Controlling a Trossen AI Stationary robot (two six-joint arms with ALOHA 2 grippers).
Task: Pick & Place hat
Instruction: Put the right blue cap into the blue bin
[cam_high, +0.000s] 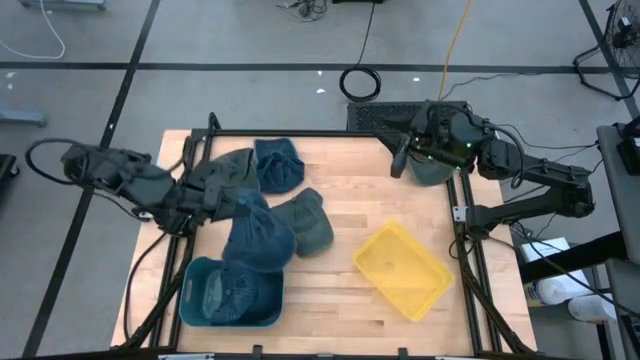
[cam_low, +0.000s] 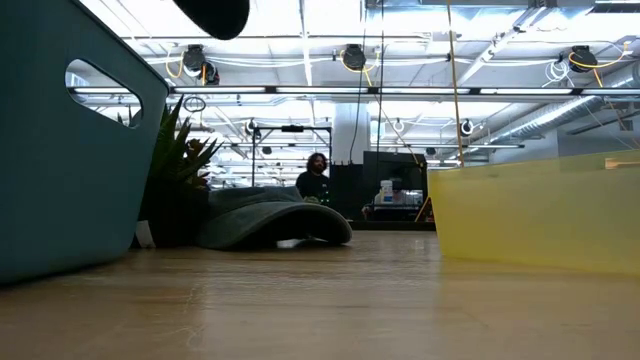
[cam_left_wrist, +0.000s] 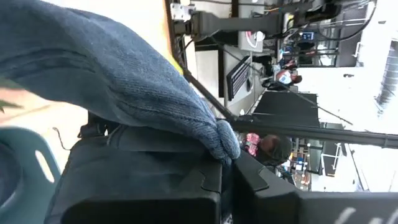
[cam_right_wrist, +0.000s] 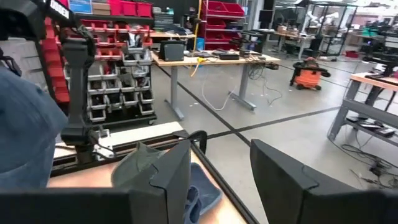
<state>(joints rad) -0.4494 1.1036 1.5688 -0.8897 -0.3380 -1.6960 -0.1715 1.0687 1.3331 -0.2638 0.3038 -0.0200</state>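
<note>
Grey floor (cam_high: 250, 95) w/ black tape lines, red bin racks (cam_right_wrist: 118, 25)

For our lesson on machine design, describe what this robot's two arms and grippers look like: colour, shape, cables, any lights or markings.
Both arms are dark, nearly black, built from chunky jointed segments. The left arm trails a looping black cable at its base. The right arm has black cables along its links and a small green light near the wrist. The right gripper has two flat, blocky dark fingers. No printed markings are legible.

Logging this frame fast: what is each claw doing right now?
Left claw: shut on the blue hat, lifted above the teal bin.
Right claw: open, holding nothing, at the table's far right corner.
</note>
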